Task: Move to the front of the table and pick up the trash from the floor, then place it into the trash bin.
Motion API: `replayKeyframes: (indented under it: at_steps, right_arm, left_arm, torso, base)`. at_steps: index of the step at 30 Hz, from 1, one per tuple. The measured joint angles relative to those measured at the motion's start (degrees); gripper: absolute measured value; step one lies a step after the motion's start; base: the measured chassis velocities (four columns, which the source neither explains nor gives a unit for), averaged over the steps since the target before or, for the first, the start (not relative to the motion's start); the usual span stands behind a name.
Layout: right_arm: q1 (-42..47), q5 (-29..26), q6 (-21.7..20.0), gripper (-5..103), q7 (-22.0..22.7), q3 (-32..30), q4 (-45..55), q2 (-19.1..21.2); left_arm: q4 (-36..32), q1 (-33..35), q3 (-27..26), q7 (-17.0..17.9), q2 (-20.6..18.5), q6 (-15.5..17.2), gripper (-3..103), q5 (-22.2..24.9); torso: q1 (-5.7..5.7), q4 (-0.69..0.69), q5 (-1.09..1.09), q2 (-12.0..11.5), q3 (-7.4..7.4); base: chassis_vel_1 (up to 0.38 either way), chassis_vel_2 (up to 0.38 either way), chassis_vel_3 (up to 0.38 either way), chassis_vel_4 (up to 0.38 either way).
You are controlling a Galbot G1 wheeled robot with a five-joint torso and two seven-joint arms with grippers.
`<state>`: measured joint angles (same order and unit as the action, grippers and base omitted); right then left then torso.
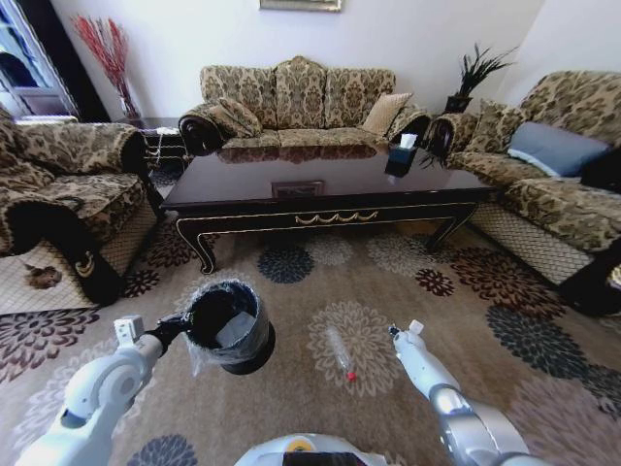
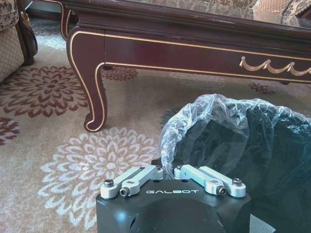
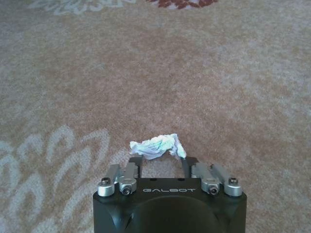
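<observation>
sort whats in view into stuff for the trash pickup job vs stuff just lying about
For the job: trash bin held by the left tool; crumpled paper scrap on the carpet at the right tool's fingertips; plastic bottle on the carpet; table.

Just lying about: sofas; grey cushion; tissue box.

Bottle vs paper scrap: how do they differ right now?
The bottle is clear with a red cap and lies loose on the carpet; the paper scrap is white, crumpled and on the carpet between the closing fingers of the right end effector. The bottle is elongated, the scrap a wad. Both remain outside the trash bin.
</observation>
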<state>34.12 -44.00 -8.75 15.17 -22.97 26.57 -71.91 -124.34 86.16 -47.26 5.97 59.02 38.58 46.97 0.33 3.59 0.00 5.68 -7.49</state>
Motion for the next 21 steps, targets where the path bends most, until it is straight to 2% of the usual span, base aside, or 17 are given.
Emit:
replayKeyframes:
  at_steps: [2,3,6,8,12,19,20,21]
  right_arm:
    - [-0.1,0.2,0.0,37,0.0,0.1,-0.1,0.1]
    - [-0.1,0.2,0.0,37,0.0,0.1,-0.1,0.1]
    - [-0.2,0.6,0.0,21,0.0,0.1,-0.5,0.3]
    - [-0.2,0.6,0.0,21,0.0,0.1,-0.6,0.3]
    - [-0.3,1.0,0.0,1,-0.1,0.1,-0.7,0.4]
    - [-0.1,1.4,0.4,0,0.4,1.0,0.3,0.7]
    - [0.1,0.4,0.0,5,1.2,1.1,1.0,0.8]
    - [0.1,-0.7,-0.3,5,1.7,1.2,1.7,0.8]
  left_arm:
    - [0.0,0.0,0.1,0.0,0.2,0.0,4,0.0]
    - [0.0,0.0,0.1,0.0,0.2,0.0,4,0.0]
    - [0.3,-0.1,0.5,-0.2,0.5,0.0,4,-0.5]
    - [0.3,-0.1,0.5,-0.2,0.6,0.0,4,-0.5]
    - [0.5,-0.3,0.7,-0.3,0.6,0.1,4,-0.7]
    - [0.4,-0.4,0.6,-0.3,0.4,0.1,4,-0.7]
    - [0.3,-0.3,0.5,-0.3,0.3,0.1,4,-0.7]
    - [0.2,-0.3,0.5,-0.3,0.3,0.1,4,-0.7]
  torso:
    - [0.0,0.0,0.01,0.0,0.0]
    - [0.0,0.0,0.01,0.0,0.0]
    - [0.0,0.0,0.0,0.0,0.0]
    - [0.0,0.0,0.0,0.0,0.0]
    - [0.0,0.0,0.0,0.0,0.0]
    - [0.0,0.0,0.0,0.0,0.0]
    - [0.0,0.0,0.0,0.0,0.0]
    - [0.0,0.01,0.0,0.0,0.0]
  base:
    - [0.0,0.0,0.0,0.0]
    - [0.0,0.0,0.0,0.0]
    - [0.0,0.0,0.0,0.0]
    - [0.0,0.0,0.0,0.0]
    - [0.0,0.0,0.0,0.0]
    - [0.0,0.0,0.0,0.0]
    - [0.0,0.0,0.0,0.0]
    - [0.0,0.0,0.0,0.0]
